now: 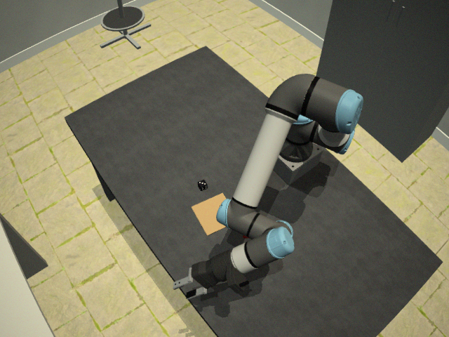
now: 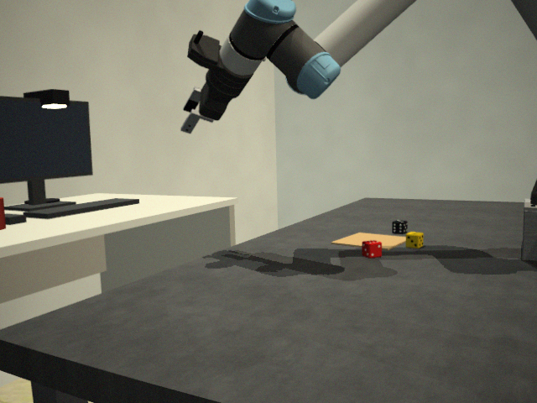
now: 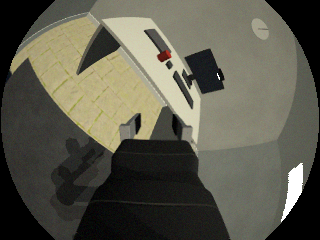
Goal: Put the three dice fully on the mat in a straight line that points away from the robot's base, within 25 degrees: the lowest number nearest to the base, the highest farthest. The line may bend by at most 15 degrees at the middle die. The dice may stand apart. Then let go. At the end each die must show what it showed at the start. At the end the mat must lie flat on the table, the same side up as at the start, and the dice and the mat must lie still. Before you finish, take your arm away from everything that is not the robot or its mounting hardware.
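Fingers wide open and empty, lower left of the top view! The red die, yellow die and black die sit off the mat, awaiting ordering.

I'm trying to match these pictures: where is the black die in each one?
Top: near the centre, just above the mat, the black die.
Exterior: right of centre, beyond the mat.
Wrist: not in it.
Shared landmark: the open gripper.
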Available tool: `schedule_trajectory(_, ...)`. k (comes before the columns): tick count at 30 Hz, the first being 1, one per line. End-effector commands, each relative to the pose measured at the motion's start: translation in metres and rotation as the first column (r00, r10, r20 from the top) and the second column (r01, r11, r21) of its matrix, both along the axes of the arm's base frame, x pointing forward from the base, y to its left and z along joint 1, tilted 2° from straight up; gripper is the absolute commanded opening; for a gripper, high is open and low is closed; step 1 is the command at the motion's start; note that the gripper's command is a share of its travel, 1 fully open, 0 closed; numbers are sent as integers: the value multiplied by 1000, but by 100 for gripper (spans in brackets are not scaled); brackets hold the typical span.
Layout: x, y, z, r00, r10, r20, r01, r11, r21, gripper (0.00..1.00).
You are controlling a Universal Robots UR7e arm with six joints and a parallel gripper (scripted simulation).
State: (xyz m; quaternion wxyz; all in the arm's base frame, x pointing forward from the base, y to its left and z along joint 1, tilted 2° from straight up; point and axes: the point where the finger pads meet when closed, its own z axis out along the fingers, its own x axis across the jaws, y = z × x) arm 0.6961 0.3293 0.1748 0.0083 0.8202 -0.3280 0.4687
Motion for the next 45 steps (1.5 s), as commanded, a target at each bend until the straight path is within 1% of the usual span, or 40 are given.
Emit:
schedule_trajectory(1,3,-61,-7,994,-90,-58,93,994,60,100)
schedule_trajectory(2,2,-81,-9,990,-120,-78,126,989,79,100)
schedule_trajectory(3,2,-81,-9,990,-120,-78,126,989,79,100)
schedule_trajectory(4,0,-100,-12,984,-150,-98,159,982,98,100)
schedule_trajectory(5,0,-100,-12,984,-150,-98,159,982,98,100)
schedule_trajectory(7,-6,-138,-18,968,-209,-139,227,965,134,100)
schedule_trajectory(8,-6,-138,-18,968,-209,-139,227,965,134,100)
schedule_trajectory(9,-10,-156,-21,958,-238,-159,262,953,151,100)
schedule_trajectory(10,-10,-156,-21,958,-238,-159,262,953,151,100)
schedule_trajectory(12,-20,-190,-27,934,-295,-200,331,925,184,100)
schedule_trajectory(13,-20,-191,-27,934,-295,-201,332,925,184,100)
schedule_trajectory(14,-26,-207,-31,920,-323,-221,367,909,200,100)
schedule_trajectory(16,-26,-207,-31,920,-323,-221,367,909,200,100)
schedule_trajectory(19,-46,-251,-40,874,-397,-280,464,852,240,100)
schedule_trajectory(20,-48,-253,-40,871,-401,-283,469,849,242,100)
schedule_trajectory(21,-56,-267,-44,853,-425,-303,502,826,255,100)
schedule_trajectory(23,-64,-280,-47,834,-448,-324,534,802,266,100)
schedule_trajectory(24,-72,-292,-50,815,-468,-342,564,778,277,100)
schedule_trajectory(25,-73,-293,-50,813,-470,-344,566,777,277,100)
schedule_trajectory(27,-89,-314,-56,774,-507,-380,621,726,295,100)
schedule_trajectory(28,-91,-315,-56,770,-510,-383,625,722,297,100)
schedule_trajectory(30,-107,-333,-62,731,-541,-416,674,671,311,100)
schedule_trajectory(33,-109,-336,-63,725,-545,-420,680,664,313,100)
schedule_trajectory(37,-145,-367,-74,636,-598,-488,769,545,334,100)
schedule_trajectory(38,-147,-368,-74,632,-600,-491,773,539,335,100)
schedule_trajectory(40,-165,-380,-80,585,-620,-522,810,477,341,100)
schedule_trajectory(41,-165,-380,-80,584,-621,-523,811,476,341,100)
schedule_trajectory(44,-190,-395,-87,517,-642,-566,856,383,346,100)
schedule_trajectory(45,-191,-395,-87,516,-643,-567,857,382,346,100)
